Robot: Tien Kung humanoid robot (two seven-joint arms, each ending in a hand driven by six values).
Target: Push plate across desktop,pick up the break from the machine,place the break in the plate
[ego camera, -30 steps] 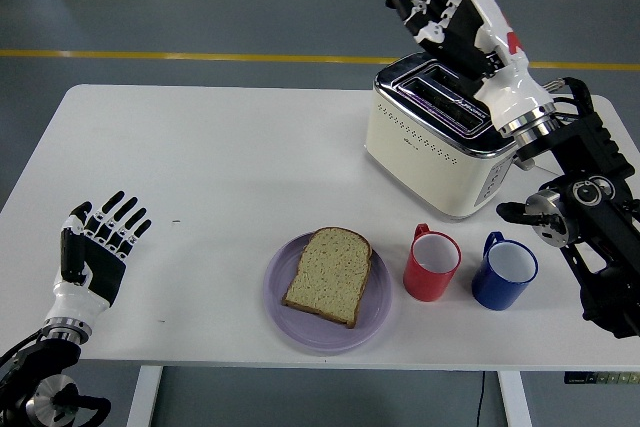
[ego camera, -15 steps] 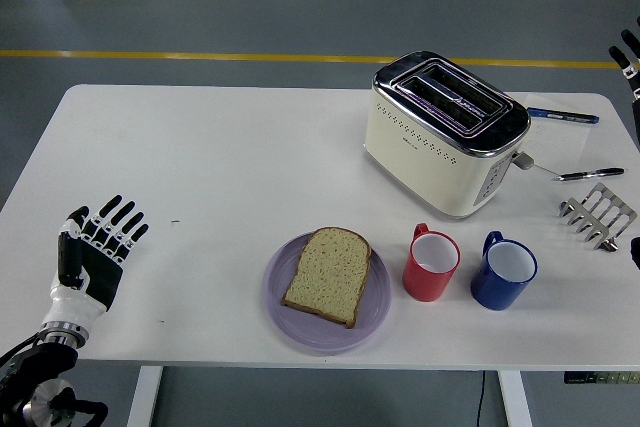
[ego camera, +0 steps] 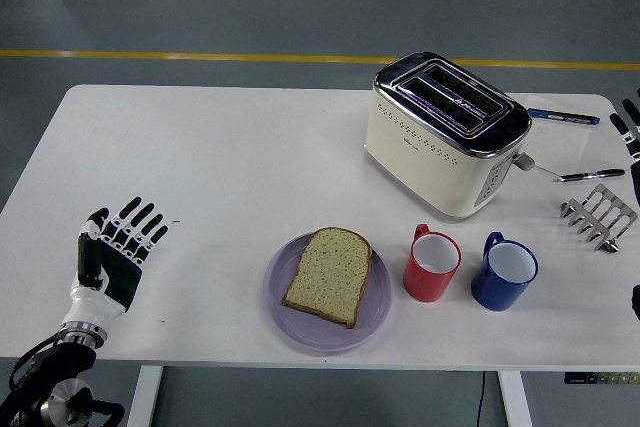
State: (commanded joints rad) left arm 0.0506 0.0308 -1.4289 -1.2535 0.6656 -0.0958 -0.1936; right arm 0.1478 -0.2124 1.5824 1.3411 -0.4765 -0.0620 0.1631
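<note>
A slice of brown bread (ego camera: 329, 274) lies flat on a lilac plate (ego camera: 376, 319) near the table's front edge. The cream toaster (ego camera: 443, 135) stands at the back right; its two slots look empty. My left hand (ego camera: 117, 252) hovers over the table's front left, fingers spread, holding nothing, well left of the plate. Only the fingertips (ego camera: 630, 127) of my right hand show at the picture's right edge, beside the table's right end.
A red mug (ego camera: 431, 264) and a blue mug (ego camera: 505, 271) stand right of the plate. A metal toast rack (ego camera: 598, 215) and two pens (ego camera: 564, 116) lie right of the toaster. The white table (ego camera: 220, 167) spans the view.
My right arm has swung away from above the toaster to the right edge, uncovering the pens and toast rack. My left hand has moved slightly right and forward.
</note>
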